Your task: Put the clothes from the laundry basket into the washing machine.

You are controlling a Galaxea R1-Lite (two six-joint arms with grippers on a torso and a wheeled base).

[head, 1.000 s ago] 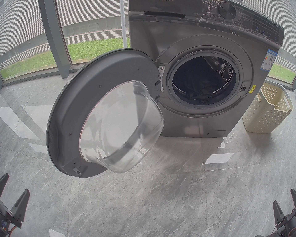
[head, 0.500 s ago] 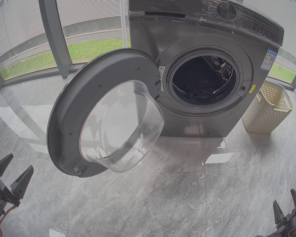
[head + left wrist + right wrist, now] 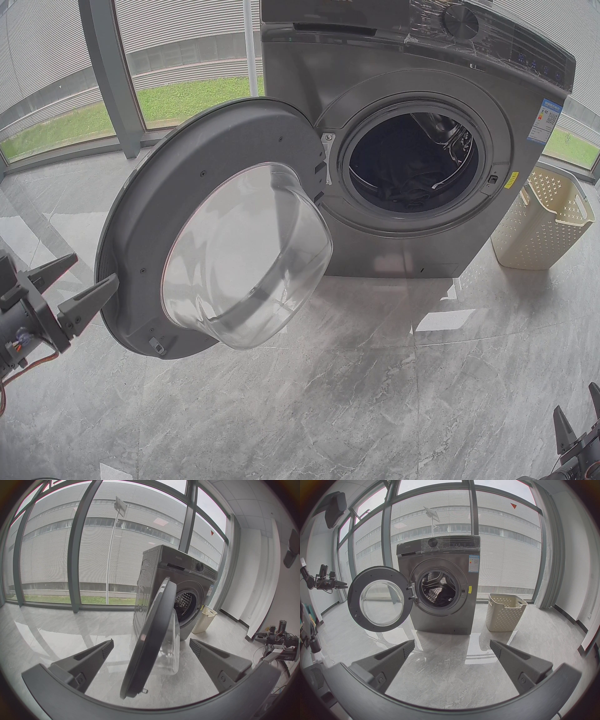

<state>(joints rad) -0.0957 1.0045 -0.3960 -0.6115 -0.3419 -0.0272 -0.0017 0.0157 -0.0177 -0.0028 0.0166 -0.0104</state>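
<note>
The grey washing machine (image 3: 425,75) stands with its round door (image 3: 212,231) swung wide to the left. Dark clothes (image 3: 406,181) lie in the drum. A cream laundry basket (image 3: 544,219) sits on the floor just right of the machine. My left gripper (image 3: 81,278) is open, close beside the door's outer left rim and not touching it. In the left wrist view the door (image 3: 150,636) appears edge-on ahead of that gripper (image 3: 150,642). My right gripper (image 3: 578,415) is open low at the right, well back from the machine (image 3: 440,558) and the basket (image 3: 504,612).
Glossy grey floor tiles (image 3: 350,387) spread in front of the machine with free room. Tall windows with dark pillars (image 3: 112,75) run behind. Equipment on a stand (image 3: 278,639) is off to the room's side.
My left gripper has moved forward to the door's left rim. The right gripper, door and basket have not moved.
</note>
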